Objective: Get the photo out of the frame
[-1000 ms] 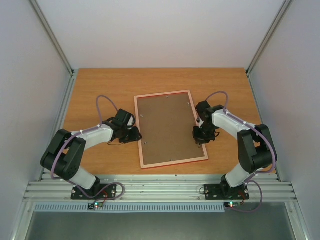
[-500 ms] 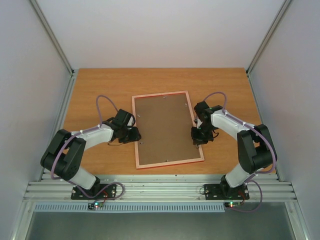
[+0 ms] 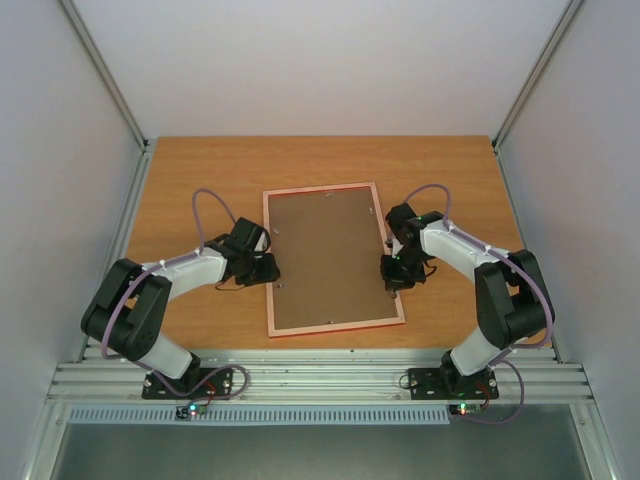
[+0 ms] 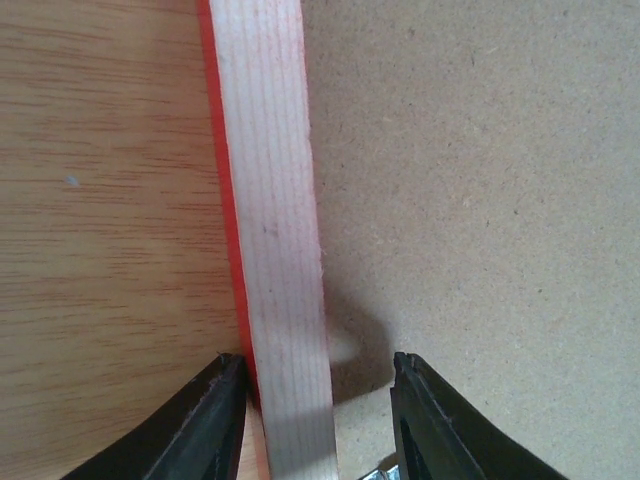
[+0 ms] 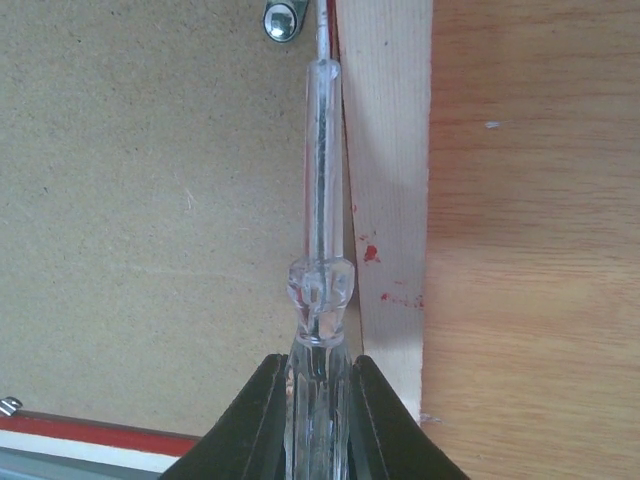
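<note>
The frame (image 3: 335,327) lies back up on the table, its pale rails around the brown backing board (image 3: 328,258). The photo is hidden under the board. My left gripper (image 3: 268,270) is open and straddles the left rail (image 4: 270,200), one finger (image 4: 215,420) on the table side and the other over the board (image 4: 480,200). My right gripper (image 3: 392,275) is shut on a clear-handled screwdriver (image 5: 320,280). The shaft runs along the inner edge of the right rail (image 5: 390,150), with its tip at a small metal clip (image 5: 283,18).
The wooden table (image 3: 200,170) is boxed in by white walls with metal uprights at the back corners. A metal rail (image 3: 320,380) runs along the near edge by the arm bases. Small metal clips dot the board's edges.
The frame has slid a little to the left and turned slightly. My right gripper with the screwdriver has moved left with it. The left gripper has stayed at the left rail.
</note>
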{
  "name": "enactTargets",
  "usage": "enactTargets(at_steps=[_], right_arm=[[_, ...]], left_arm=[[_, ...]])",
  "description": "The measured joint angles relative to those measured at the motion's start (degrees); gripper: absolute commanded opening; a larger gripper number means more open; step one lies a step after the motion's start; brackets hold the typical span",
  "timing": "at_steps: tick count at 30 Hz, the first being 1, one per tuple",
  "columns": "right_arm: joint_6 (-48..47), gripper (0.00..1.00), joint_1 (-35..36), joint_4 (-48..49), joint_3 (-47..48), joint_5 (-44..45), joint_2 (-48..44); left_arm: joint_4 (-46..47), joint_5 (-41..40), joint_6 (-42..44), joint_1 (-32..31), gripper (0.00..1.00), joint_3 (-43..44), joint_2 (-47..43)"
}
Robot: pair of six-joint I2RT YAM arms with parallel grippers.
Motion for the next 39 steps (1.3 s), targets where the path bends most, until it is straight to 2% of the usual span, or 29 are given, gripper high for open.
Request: enactTargets(at_steps=[9,24,29,39], right_arm=[[-0.72,0.01,1.38,-0.28,0.04,1.62,-5.31],[0.07,0.01,1.38,-1.6,0.04,4.96,-7.61],[0.28,0.01,1.38,-1.77,0.04,5.88,-8.7],[0.28,0.01,1.38,-1.73,0.02,5.81,-10.34]], left_arm=[[-0.63,-0.66,0.85,-0.02,0.42,0.24,0.0],[-0.9,-0.92,0.83,-0.02,0.42,0.5,0.2],[-2.93,-3.34,1.55,0.15,0.31,3.3,2.4],[-3.48,-5.2,1.31,3.87,0.19,4.22,2.82]])
